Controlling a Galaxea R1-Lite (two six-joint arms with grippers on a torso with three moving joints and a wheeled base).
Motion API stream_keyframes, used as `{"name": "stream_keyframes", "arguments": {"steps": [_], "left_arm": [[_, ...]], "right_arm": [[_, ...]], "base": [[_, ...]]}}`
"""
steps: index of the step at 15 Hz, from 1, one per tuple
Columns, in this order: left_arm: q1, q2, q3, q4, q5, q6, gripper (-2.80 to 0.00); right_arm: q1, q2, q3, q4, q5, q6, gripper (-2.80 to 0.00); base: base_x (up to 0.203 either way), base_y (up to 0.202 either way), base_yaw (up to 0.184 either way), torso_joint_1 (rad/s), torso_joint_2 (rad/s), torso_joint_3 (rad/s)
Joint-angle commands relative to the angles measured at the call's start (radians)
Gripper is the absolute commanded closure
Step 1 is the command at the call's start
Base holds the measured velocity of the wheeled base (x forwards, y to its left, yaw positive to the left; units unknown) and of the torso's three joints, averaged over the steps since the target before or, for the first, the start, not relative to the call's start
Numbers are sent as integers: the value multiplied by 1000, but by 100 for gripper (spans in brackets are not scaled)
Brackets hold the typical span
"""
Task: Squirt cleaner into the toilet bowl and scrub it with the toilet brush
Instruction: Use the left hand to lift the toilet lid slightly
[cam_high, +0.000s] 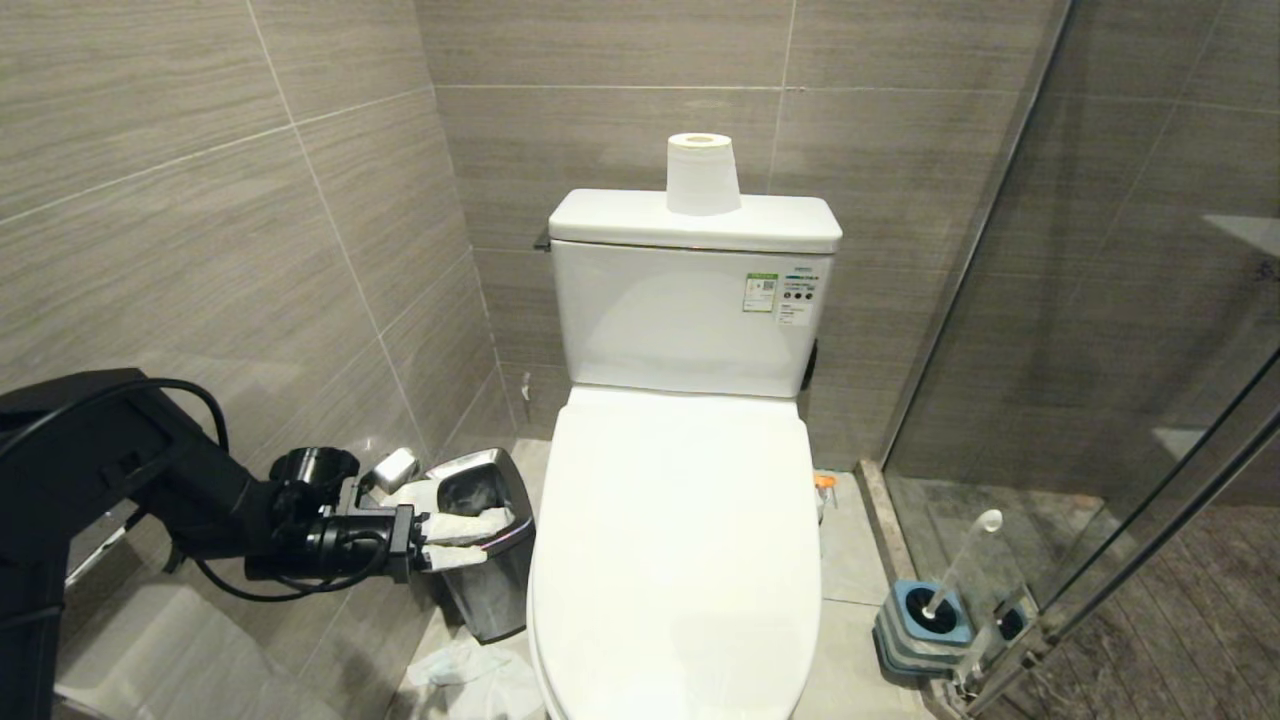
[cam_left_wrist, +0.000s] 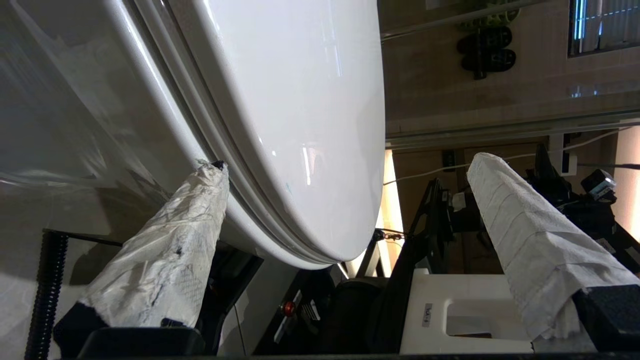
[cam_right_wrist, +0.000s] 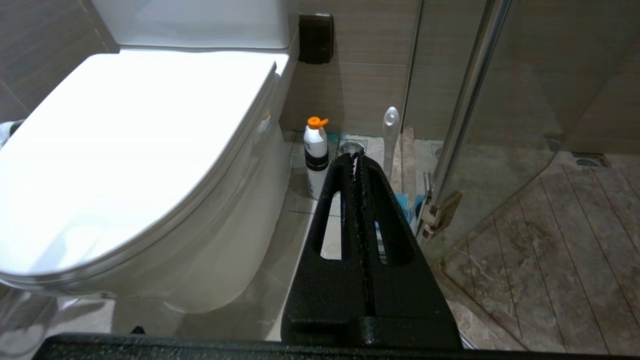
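Head view is showing the left gripper (cam_high: 470, 540) hanging wide open and empty left of the toilet (cam_high: 680, 540), lid down; the brush (cam_high: 955, 580) is standing right of it, nearer the closed right gripper (cam_right_wrist: 356, 156).

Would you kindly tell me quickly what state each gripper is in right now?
Left gripper: open, holding nothing, beside the toilet bowl.
Right gripper: shut, holding nothing, parked to the toilet's right.
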Motion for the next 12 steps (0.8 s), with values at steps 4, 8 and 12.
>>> {"name": "stream_keyframes", "arguments": {"steps": [4, 8, 12], "left_arm": [[5, -19, -1, -7, -13, 7, -280], [7, -31, 12, -25, -12, 5, -280], [46, -24, 7, -76, -57, 3, -280]], "right_arm": [[0, 1, 0, 0, 0, 0, 0], [0, 0, 1, 0, 0, 0, 0], [0, 1, 0, 0, 0, 0, 0]], "base": [[0, 0, 0, 0, 0, 0], [0, 0, 0, 0, 0, 0], [0, 0, 0, 0, 0, 0]]}}
